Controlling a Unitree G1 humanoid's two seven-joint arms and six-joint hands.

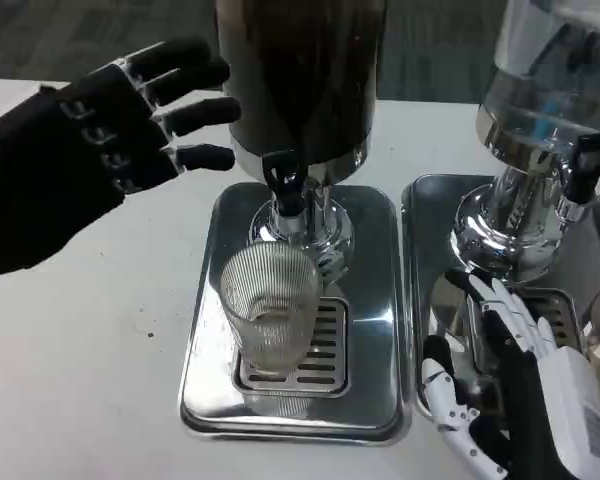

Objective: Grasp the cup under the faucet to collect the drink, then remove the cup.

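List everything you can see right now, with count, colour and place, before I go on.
cup: one, clear ribbed glass, upright on the grate under the dark dispenser's faucet
faucet: one, black, above the cup
dark dispenser: one, dark tank, centre back
tray: one, shiny steel, under the dark dispenser
clear dispenser: one, clear tank on a chrome base, right
table: one, white
left hand: one, looks black, fingers spread, raised at the upper left, holding nothing
right hand: one, white and black, low by the right tray, holding nothing
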